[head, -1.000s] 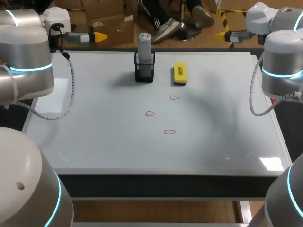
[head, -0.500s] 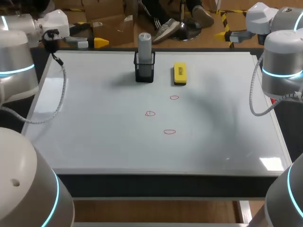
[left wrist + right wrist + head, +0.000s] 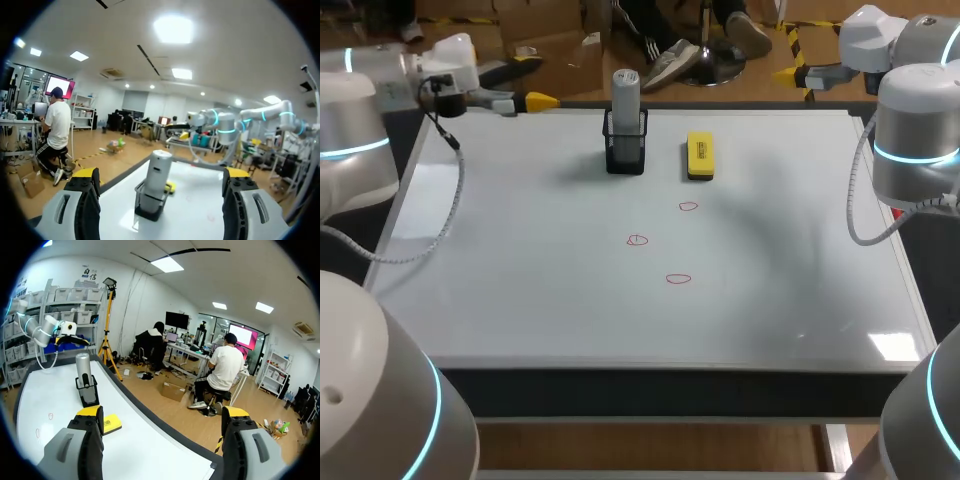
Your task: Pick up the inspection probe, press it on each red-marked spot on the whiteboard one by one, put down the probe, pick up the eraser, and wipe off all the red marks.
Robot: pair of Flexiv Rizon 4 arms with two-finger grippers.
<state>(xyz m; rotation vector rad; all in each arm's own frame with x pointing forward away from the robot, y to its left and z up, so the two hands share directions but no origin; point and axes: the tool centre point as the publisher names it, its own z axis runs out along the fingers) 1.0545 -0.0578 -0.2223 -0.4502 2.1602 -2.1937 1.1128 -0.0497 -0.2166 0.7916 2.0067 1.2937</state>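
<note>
- The inspection probe [image 3: 626,95] stands upright in a black holder [image 3: 625,152] near the far edge of the whiteboard [image 3: 520,290]. I think the holder is there so that the grey body sticks out and a gripper can take it from the side.
- The left gripper [image 3: 535,101] hangs over the far left corner of the board. Its fingers are apart and hold nothing. In the left wrist view the probe is straight ahead of it, so it seems to be aimed for the pick.
- The right gripper [image 3: 788,74] is beyond the far right edge, also spread and empty, well out of the way.
- The yellow eraser [image 3: 699,156] lies flat just beside the holder, ready for the wiping.
- Three red marks [image 3: 637,240] sit in the middle of the board, none pressed yet.
</note>
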